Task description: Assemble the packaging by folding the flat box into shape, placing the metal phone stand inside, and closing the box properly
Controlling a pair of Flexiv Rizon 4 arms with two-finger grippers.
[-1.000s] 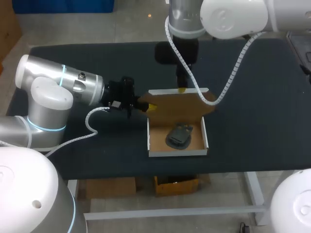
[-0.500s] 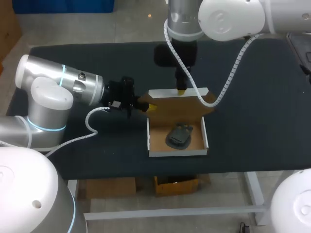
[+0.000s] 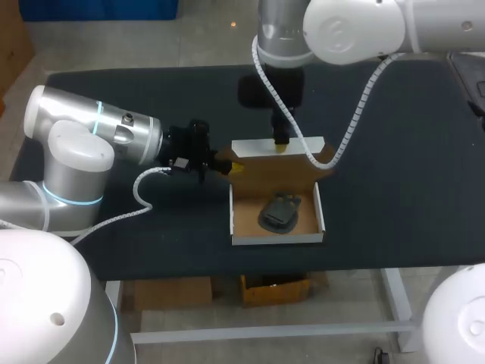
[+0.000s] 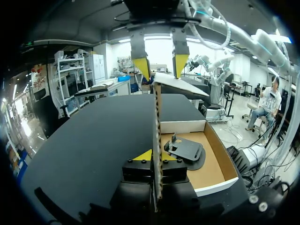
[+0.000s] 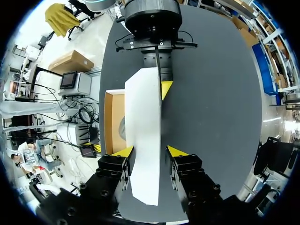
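Horizontally, the left claw (image 3: 231,167) is clamped on the side edge of the raised lid (image 3: 273,171), while the right claw (image 3: 281,144) hangs vertically above, spread apart astride it.

**Black table (image 3: 394,152) carrying one cardboard box (image 3: 276,239)**

You are looking down at a dark tabletop that is bearing a single open box. It is sitting near the table's front edge, roughly midway across. Its low white walls are standing up from the surface and its brown lid panel is rising from the far side. Dark tabletop is showing all around it.
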